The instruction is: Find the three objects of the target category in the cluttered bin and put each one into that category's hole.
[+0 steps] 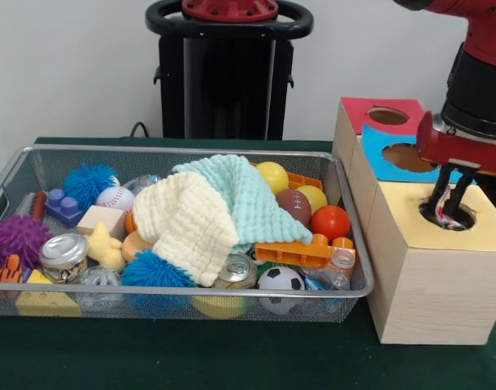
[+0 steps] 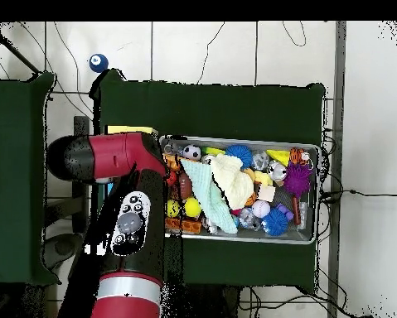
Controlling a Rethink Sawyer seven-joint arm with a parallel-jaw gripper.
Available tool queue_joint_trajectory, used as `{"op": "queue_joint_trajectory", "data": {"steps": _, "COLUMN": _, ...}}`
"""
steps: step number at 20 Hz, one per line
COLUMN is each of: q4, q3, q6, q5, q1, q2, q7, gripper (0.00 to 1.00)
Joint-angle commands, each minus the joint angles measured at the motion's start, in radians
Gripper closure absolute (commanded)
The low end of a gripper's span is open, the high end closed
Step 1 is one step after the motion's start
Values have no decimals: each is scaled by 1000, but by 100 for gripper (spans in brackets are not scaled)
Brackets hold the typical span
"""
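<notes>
My gripper (image 1: 448,213) hangs at the right, lowered into the round hole of the yellow-topped wooden box (image 1: 431,268). A small red and white thing shows at the hole's mouth, right at the gripper's tip; whether it is held is unclear. The wire bin (image 1: 183,149) at the left holds a baseball (image 1: 115,197), a soccer ball (image 1: 280,279), a brown football (image 1: 293,205), a red ball (image 1: 330,222) and two yellow balls (image 1: 272,176). In the overhead view the red arm (image 2: 127,224) covers the gripper and most of the boxes.
Behind the yellow box stand a blue-topped box (image 1: 394,154) and a red-topped box (image 1: 382,114), each with a hole. A cream and mint knitted cloth (image 1: 207,215) lies over the bin's middle, among cans (image 1: 63,250), pom-poms (image 1: 89,183) and an orange block (image 1: 301,250).
</notes>
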Motion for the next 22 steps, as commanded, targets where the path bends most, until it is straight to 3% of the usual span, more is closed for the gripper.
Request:
{"op": "queue_joint_trajectory", "data": {"steps": 1, "q4": -51, "q3": 38, "q6": 182, "q5": 41, "q1": -17, "q2": -64, "q7": 148, "gripper": 100}}
{"op": "queue_joint_trajectory", "data": {"steps": 12, "q4": -59, "q3": 34, "q6": 170, "q5": 39, "q1": -21, "q2": -64, "q7": 156, "gripper": 100}}
{"op": "queue_joint_trajectory", "data": {"steps": 13, "q4": -63, "q3": 33, "q6": 174, "q5": 39, "q1": -20, "q2": -64, "q7": 158, "gripper": 0}}
{"op": "queue_joint_trajectory", "data": {"steps": 22, "q4": -141, "q3": -28, "q6": 243, "q5": -2, "q1": -13, "q2": -51, "q7": 170, "gripper": 0}}
